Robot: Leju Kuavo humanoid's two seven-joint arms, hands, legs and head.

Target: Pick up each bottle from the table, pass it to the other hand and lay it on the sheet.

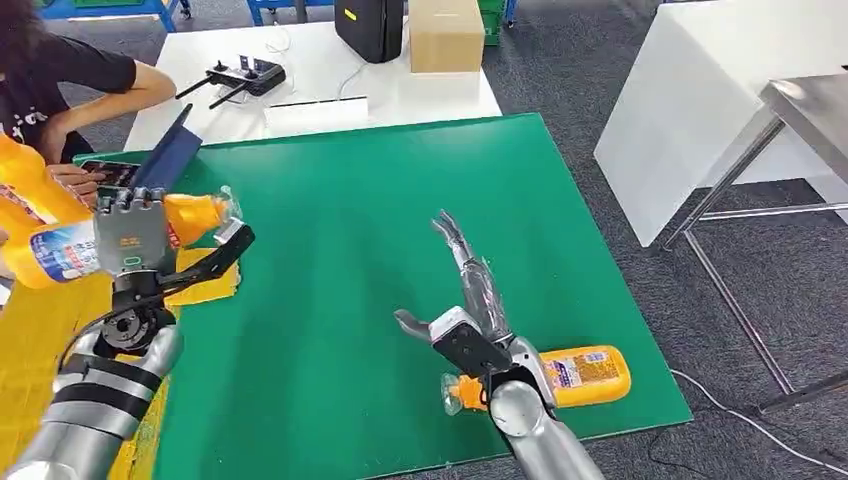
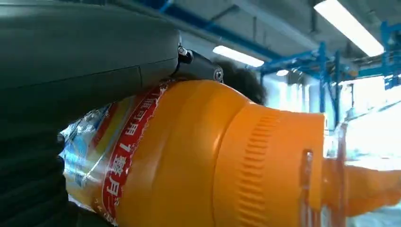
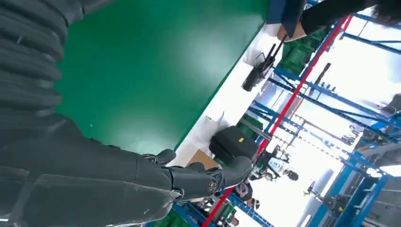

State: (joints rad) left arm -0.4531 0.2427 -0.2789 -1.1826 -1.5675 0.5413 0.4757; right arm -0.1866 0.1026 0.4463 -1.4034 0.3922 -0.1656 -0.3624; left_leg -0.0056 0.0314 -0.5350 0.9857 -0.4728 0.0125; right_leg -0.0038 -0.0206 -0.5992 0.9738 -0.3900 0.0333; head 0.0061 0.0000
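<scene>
The left robot hand (image 1: 130, 235) gripped an orange bottle (image 1: 60, 235) around its body and held it sideways in the air, above the yellow sheet (image 1: 30, 340) at the left edge of the green counter (image 1: 340, 220). The right robot hand (image 1: 470, 300) was empty, fingers spread apart and extended forward above the counter. A second orange bottle (image 1: 580, 375) lay on its side on the counter just beside the right wrist, untouched.

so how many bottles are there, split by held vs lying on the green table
Held in the left hand: 1, orange bottle
Lying on the green table: 1, orange bottle, beside the right hand, which holds nothing
Total: at least 3 bottles, with another orange one at the left edge
</scene>
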